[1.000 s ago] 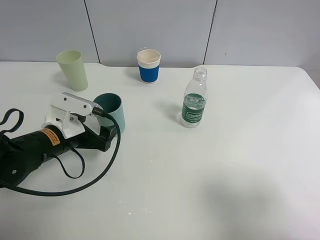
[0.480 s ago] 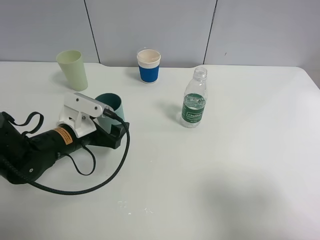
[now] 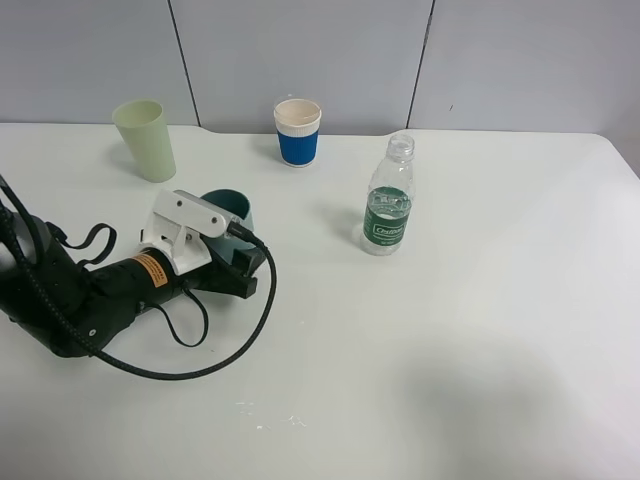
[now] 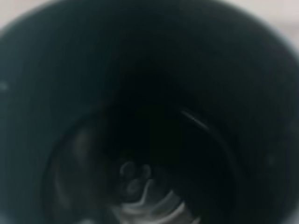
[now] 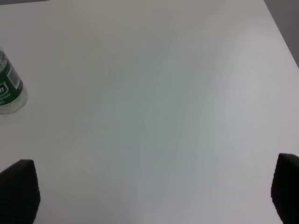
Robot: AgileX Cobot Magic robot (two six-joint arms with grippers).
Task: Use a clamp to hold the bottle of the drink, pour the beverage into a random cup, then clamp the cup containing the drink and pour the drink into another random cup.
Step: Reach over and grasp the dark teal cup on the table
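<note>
White table [image 3: 480, 330] meets grey wall panels [image 3: 300, 50]; left claw [image 3: 240, 262] clamps teal cup [image 3: 232, 202].

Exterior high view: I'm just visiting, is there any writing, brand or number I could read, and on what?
Dark green label on the small clear plastic bottle: white lettering, too blurred to read.
Orange sticker on the black left arm: dark print, too small to read.
Blue-sleeved paper cup, pale yellow-green tapered cup, teal plastic tumbler: no text visible.
</note>
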